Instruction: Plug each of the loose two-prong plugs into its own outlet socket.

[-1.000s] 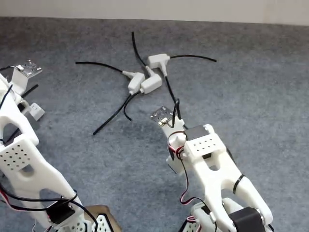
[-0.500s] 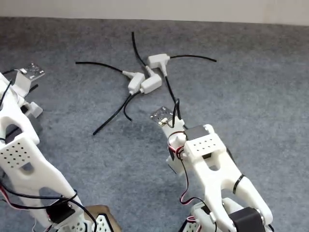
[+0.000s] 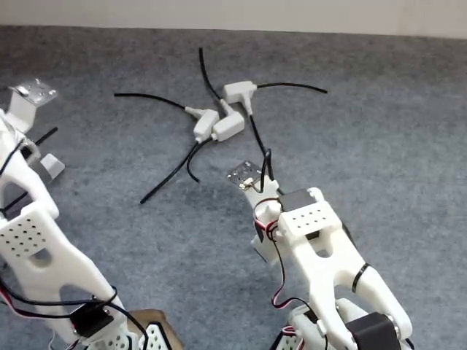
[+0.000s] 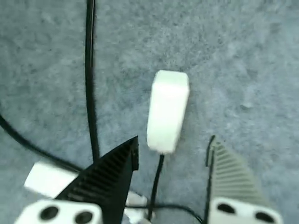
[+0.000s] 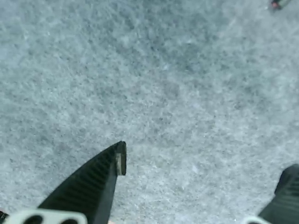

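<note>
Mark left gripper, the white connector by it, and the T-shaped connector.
left gripper (image 4: 174, 143), left wrist view, midway between the jaws.
white connector (image 4: 167, 109), left wrist view, mid-body.
T-shaped connector (image 3: 238, 92), high view, white body centre.

The high camera overlooked the carpet (image 3: 379, 131); wrist cameras peered close past left gripper (image 4: 174, 140) and right gripper (image 5: 205, 158), the left sharing a connector (image 4: 167, 112) just ahead.

Robotics lab bench, white printed arms (image 3: 321, 240), grey felt tabletop (image 3: 394, 131)
</note>
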You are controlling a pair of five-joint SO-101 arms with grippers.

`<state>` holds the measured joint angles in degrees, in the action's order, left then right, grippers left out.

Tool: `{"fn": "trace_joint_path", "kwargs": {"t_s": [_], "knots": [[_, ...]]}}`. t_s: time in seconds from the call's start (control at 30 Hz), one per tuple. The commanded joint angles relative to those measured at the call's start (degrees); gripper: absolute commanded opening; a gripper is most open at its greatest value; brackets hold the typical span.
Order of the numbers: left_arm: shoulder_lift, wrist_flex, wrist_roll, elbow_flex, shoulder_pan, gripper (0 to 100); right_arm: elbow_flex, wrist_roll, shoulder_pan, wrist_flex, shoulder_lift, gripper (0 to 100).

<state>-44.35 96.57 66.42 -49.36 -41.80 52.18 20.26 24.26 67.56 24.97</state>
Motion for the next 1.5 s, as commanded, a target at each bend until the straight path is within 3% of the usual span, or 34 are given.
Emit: {"fn": "trace_joint_path", "kwargs": {"t_s": [0.0,0.63,0.8,0.97,1.47], "knots": [[4.53,4.48,-0.44,-2.15,1.98,28,-1.27,0.79,0.66,0.66,0.22,46.4],[4.18,0.09,-1.58,5.05,2.33,28,-1.19,0.79,0.66,0.84,0.31,46.4],[4.35,-4.48,-1.58,9.89,2.15,28,-1.19,0.79,0.66,0.84,0.31,46.4],[4.79,-8.18,-1.58,9.71,1.71,28,-1.19,0.79,0.75,0.84,0.31,46.4],[1.10,-8.35,-1.58,7.96,1.45,29,-1.19,0.79,0.75,0.84,0.22,46.4]]}}
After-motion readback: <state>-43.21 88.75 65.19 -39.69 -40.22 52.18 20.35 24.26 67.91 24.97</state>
